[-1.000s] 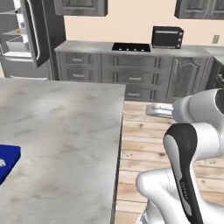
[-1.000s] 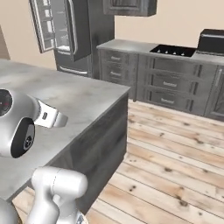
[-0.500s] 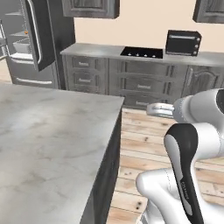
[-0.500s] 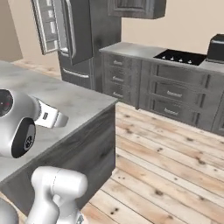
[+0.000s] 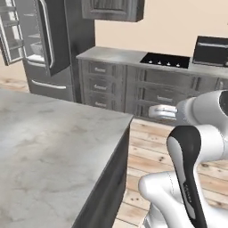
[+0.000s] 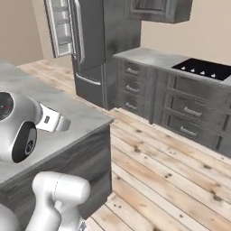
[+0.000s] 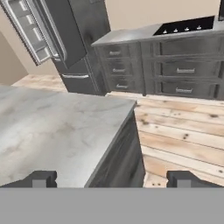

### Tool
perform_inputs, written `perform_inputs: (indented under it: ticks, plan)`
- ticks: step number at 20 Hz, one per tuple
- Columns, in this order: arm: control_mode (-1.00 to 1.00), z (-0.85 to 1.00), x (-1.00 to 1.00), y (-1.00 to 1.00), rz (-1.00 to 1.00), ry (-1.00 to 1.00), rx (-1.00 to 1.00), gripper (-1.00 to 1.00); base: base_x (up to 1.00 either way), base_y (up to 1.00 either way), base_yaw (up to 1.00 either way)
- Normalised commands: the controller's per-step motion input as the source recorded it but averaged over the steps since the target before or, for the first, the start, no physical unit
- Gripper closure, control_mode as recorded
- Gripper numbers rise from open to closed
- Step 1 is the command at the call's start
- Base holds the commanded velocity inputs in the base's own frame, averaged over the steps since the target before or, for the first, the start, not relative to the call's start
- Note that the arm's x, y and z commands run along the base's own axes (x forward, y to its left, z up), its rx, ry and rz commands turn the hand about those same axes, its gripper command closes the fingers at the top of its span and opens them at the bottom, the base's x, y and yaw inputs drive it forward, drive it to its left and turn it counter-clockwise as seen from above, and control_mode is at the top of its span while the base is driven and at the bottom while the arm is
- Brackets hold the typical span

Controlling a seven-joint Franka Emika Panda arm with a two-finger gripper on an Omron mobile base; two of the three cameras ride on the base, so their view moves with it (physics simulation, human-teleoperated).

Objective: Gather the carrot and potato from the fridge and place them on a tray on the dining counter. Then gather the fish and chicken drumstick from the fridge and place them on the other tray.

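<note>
Standing at the far left of the kitchen, the fridge (image 5: 58, 44) has its door (image 5: 22, 33) swung open, with pale shelves showing on the door's inside; what lies on them is too small to tell. The dining tabletop (image 5: 49, 156) spreads grey and marbled across the lower left of the left base view, its corner edge (image 7: 131, 107) dropping to a dark side panel. Between that edge and the row of grey drawer cabinets (image 6: 180, 103) runs a broad strip of bare wooden floor (image 6: 158, 167), open all the way toward the fridge. A black cooktop (image 5: 165, 59) sits in the cabinet counter, and a dark microwave (image 5: 212, 50) stands at its right end.

The fridge lies well apart from the claw (image 7: 111, 178), ahead and to the upper left in the hand view, beyond the tabletop corner. The claw's fingertips (image 7: 40, 178) stand wide apart, holding nothing and touching nothing, above the tabletop's near corner.
</note>
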Motion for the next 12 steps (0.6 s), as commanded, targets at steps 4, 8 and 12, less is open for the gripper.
perform_inputs:
  ticks: [4, 8, 12]
  plan:
    - [1.0, 0.0, 0.0, 0.0, 0.0, 0.0, 0.0, -1.0, 0.24, -0.62, 0.35]
    - [1.0, 0.0, 0.0, 0.0, 0.0, 0.0, 0.0, -1.0, 0.19, -0.49, 0.42]
    - [1.0, 0.0, 0.0, 0.0, 0.0, 0.0, 0.0, -1.0, 0.19, -0.49, 0.43]
